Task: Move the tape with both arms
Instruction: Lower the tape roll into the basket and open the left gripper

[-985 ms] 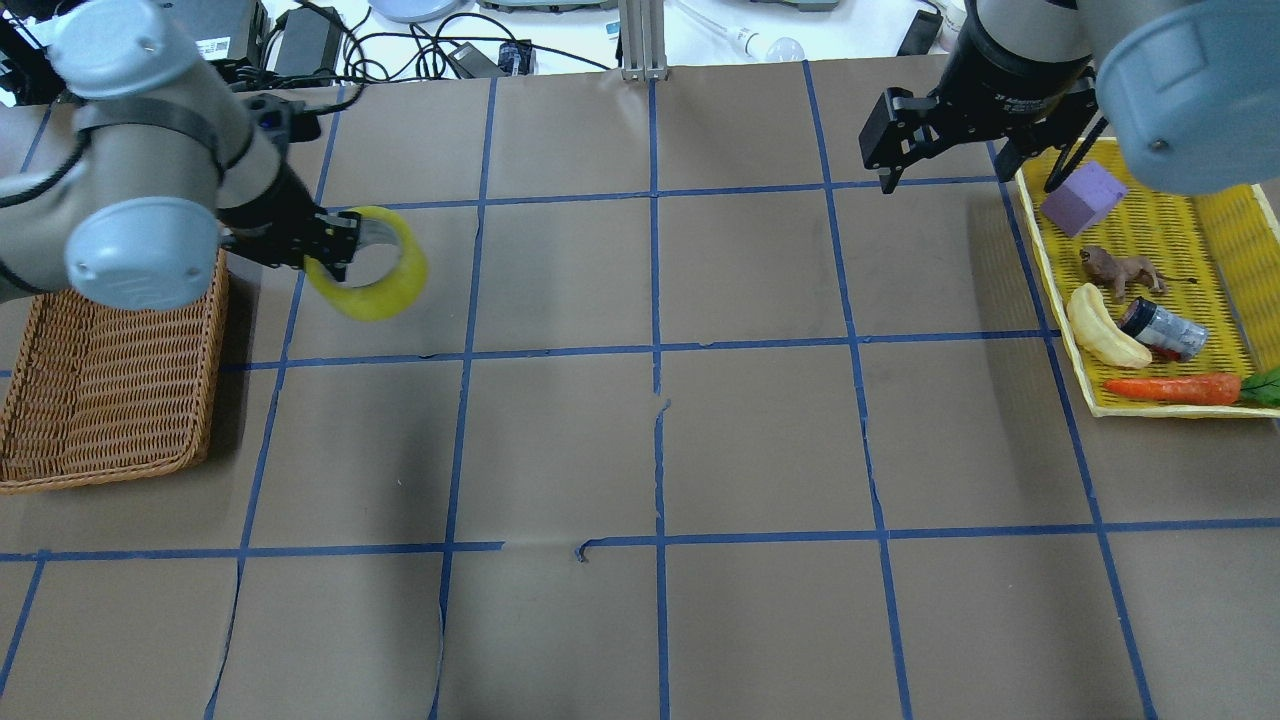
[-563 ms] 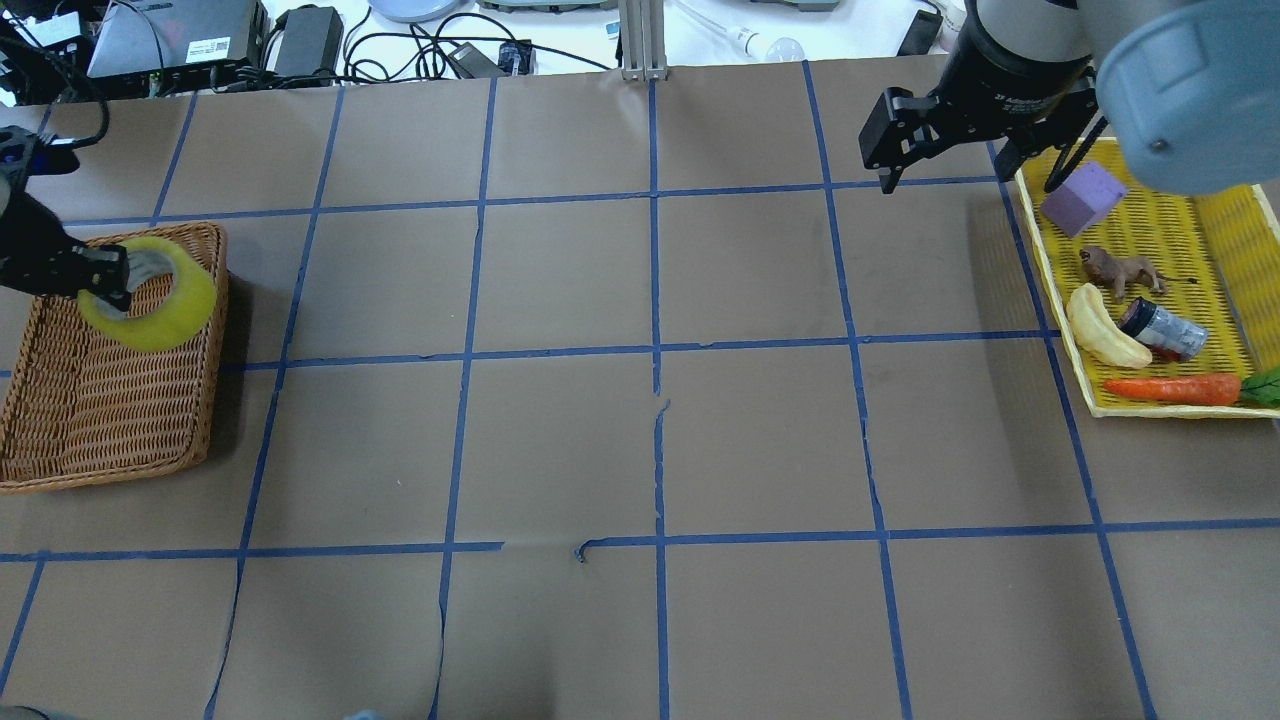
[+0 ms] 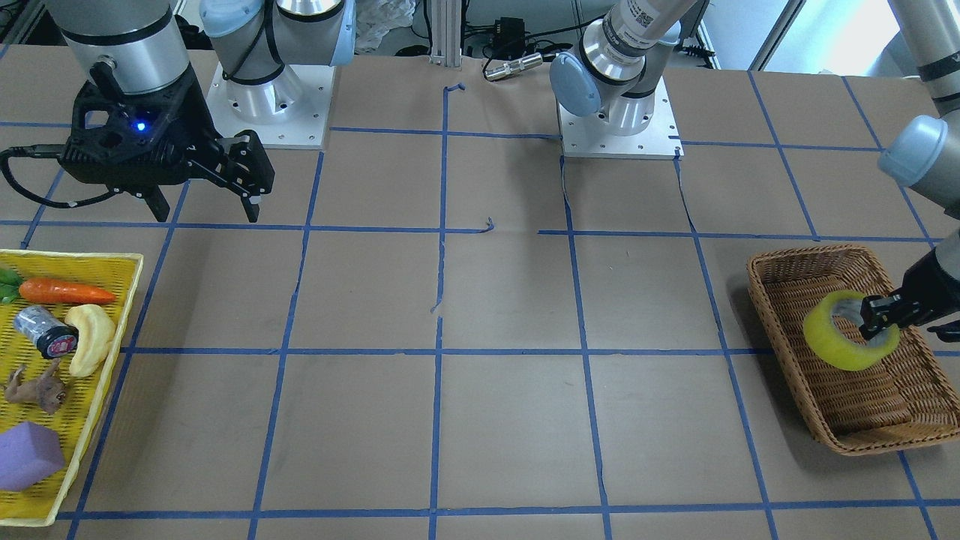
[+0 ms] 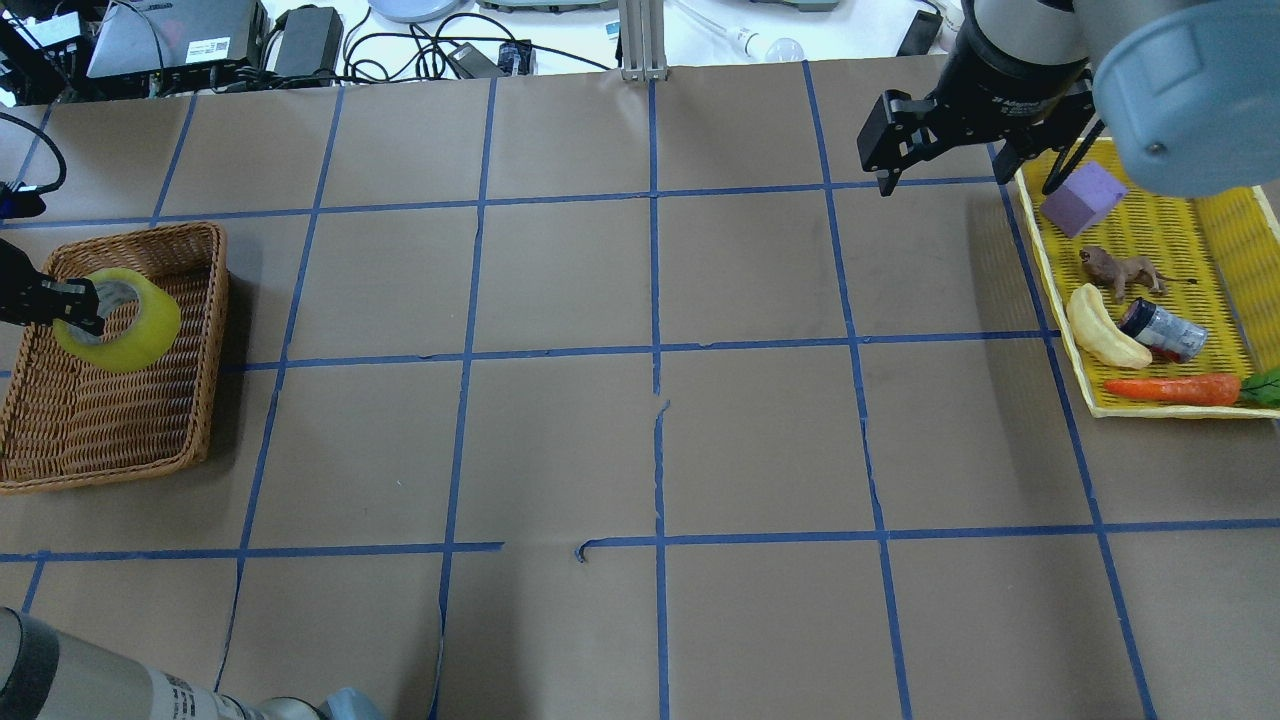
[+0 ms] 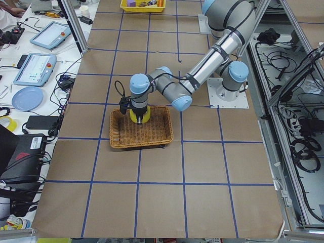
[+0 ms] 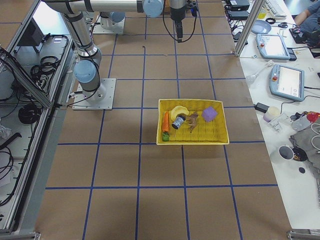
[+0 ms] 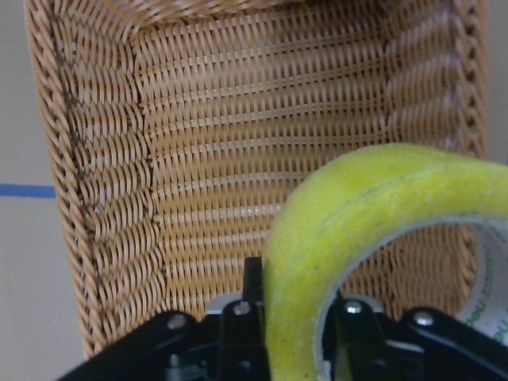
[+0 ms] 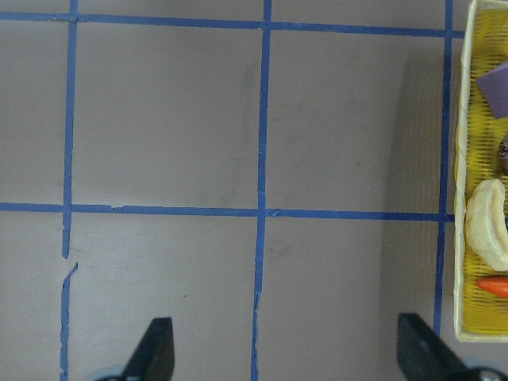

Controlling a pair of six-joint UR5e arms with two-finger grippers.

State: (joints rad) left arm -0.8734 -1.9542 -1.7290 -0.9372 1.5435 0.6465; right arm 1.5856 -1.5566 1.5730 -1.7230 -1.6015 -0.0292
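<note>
Your left gripper (image 3: 876, 324) is pinching the tape (image 4: 130, 348) by its wall, one finger inside the white core and one on the yellow outside. The roll hangs tilted, with its hole facing partly upward. It sits within the outline of the basket (image 4: 215, 340), and woven wall shows above and to the left of it in the wrist view. You cannot tell from these views whether its lower edge touches the basket floor. The basket stands at the table's (image 4: 650, 440) left end, its long inner wall just short of a blue grid line. From that wall inward you have bare brown paper across the whole middle of the table, crossed only by the taped lines and a few torn seams. Your right gripper (image 3: 206, 210) is spread wide and holds nothing, hovering above the table at the far right. Its outer finger is just beside the rim of the yellow tray (image 4: 1056, 290), near the corner where the purple block (image 4: 1085, 197) lies. On its inner side the surface is open. The tray's other contents, banana (image 4: 1105, 328) and carrot (image 4: 1175, 389) among them, lie inside the rim.
</note>
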